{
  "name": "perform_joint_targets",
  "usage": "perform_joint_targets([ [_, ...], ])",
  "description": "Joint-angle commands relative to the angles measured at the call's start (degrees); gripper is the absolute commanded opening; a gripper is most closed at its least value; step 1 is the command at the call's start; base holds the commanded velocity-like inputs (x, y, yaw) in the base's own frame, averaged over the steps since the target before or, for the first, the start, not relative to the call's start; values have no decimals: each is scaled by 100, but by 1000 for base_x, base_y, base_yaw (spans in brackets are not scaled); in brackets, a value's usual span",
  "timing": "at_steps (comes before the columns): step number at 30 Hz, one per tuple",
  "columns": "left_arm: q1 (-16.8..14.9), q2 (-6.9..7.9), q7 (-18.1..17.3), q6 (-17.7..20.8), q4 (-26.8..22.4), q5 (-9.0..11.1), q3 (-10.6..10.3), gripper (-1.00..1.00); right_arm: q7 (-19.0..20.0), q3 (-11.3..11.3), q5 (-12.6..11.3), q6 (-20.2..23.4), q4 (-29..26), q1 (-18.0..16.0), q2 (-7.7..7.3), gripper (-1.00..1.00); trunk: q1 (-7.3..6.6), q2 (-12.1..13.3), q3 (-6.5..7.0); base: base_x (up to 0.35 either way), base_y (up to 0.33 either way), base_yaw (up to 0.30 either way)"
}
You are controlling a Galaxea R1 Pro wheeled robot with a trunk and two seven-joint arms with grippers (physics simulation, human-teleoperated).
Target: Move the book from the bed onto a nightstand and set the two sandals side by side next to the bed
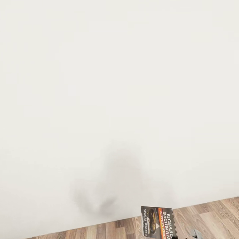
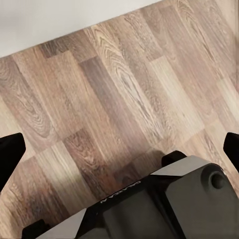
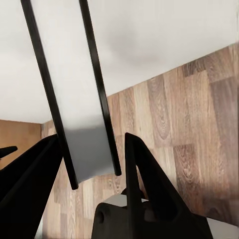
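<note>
The book [image 1: 157, 221] is held up at the lower right of the head view, its orange band and white lettering facing me. In the right wrist view I see the book [image 3: 74, 74] edge-on, pale pages between two dark covers, with my right gripper [image 3: 92, 169] shut on its lower end. My left gripper [image 2: 119, 149] is open over bare wooden floor, one black fingertip [image 2: 10, 154] at each side of that view and nothing between them. The bed, the nightstand and the sandals are out of view.
A plain white wall [image 1: 119, 83] stands close in front and meets the wood plank floor [image 1: 212, 215] low in the head view. My own dark grey base [image 2: 164, 204] lies under the left gripper. A brown surface [image 3: 20, 134] shows beyond the book.
</note>
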Motion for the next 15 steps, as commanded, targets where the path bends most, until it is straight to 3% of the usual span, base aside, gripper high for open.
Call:
perform_joint_targets([
  [1, -5, 2, -7, -22, 10, 58, -49, 100, 15, 18, -54, 48, -1, -3, -1, -100, 5, -6, -5, 231, 0, -194],
  [7, -5, 0, -9, -21, 10, 58, -48, 100, 14, 18, -54, 48, -1, -1, -1, -100, 5, -6, -5, 236, 0, -194],
  [15, -5, 3, -14, -25, 10, 58, -47, 100, 9, 18, -54, 48, -1, -3, -3, -100, 5, -6, -5, 31, 0, -194],
])
